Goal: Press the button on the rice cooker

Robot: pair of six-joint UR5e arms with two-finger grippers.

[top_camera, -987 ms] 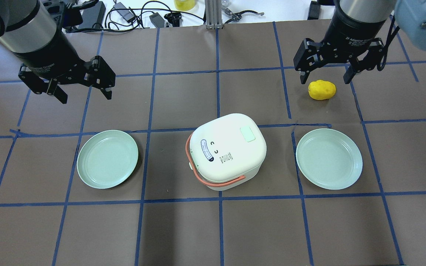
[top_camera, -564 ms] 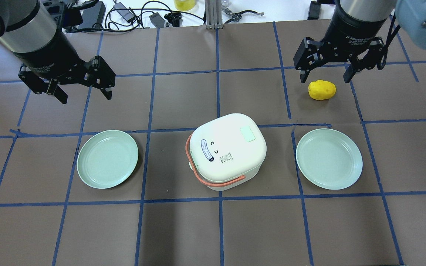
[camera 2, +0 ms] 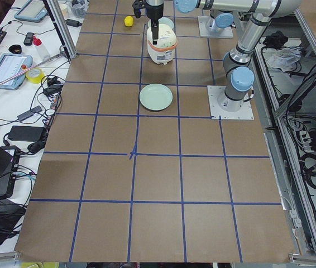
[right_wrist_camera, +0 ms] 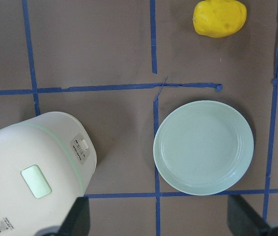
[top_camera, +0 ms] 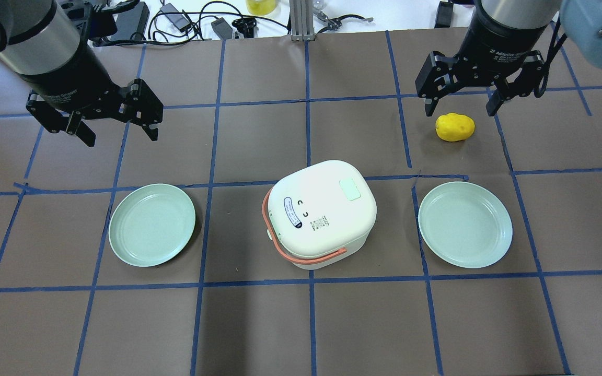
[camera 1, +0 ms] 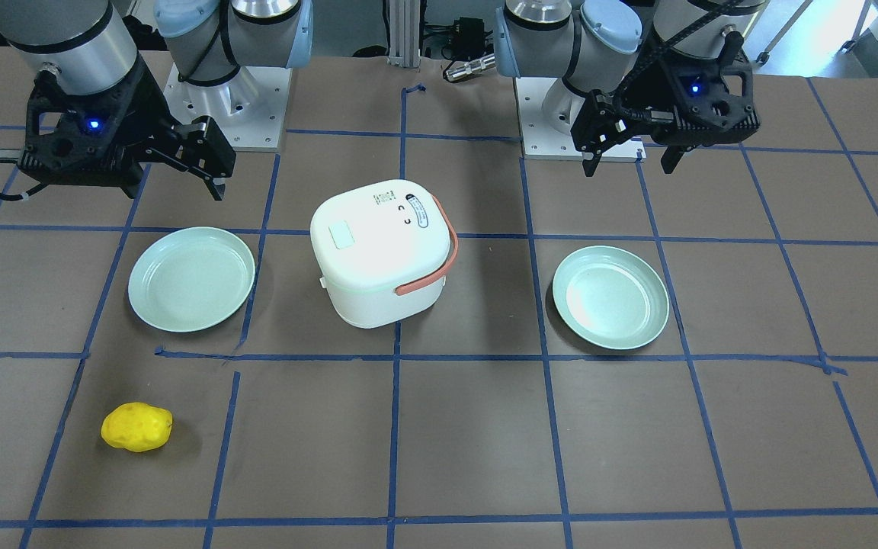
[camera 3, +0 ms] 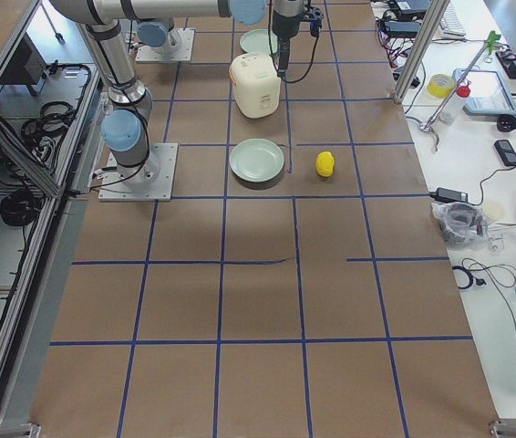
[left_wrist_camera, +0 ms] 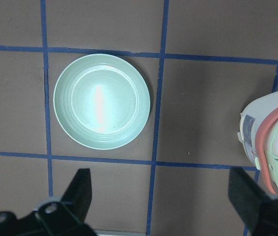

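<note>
The white rice cooker (top_camera: 322,214) with an orange handle stands shut at the table's middle; it also shows in the front-facing view (camera 1: 378,252). A pale green square button (top_camera: 350,189) sits on its lid, and it shows in the right wrist view (right_wrist_camera: 36,181) too. My left gripper (top_camera: 122,137) hangs open and empty at the far left, well away from the cooker. My right gripper (top_camera: 459,110) hangs open and empty at the far right, above a yellow potato-like object (top_camera: 455,127). Neither gripper touches anything.
A pale green plate (top_camera: 152,224) lies left of the cooker and another plate (top_camera: 464,224) lies right of it. Cables and tools lie beyond the table's far edge. Blue tape lines grid the brown table.
My right gripper has not moved. The left arm, the cooker, the plates and the yellow object have not moved.
</note>
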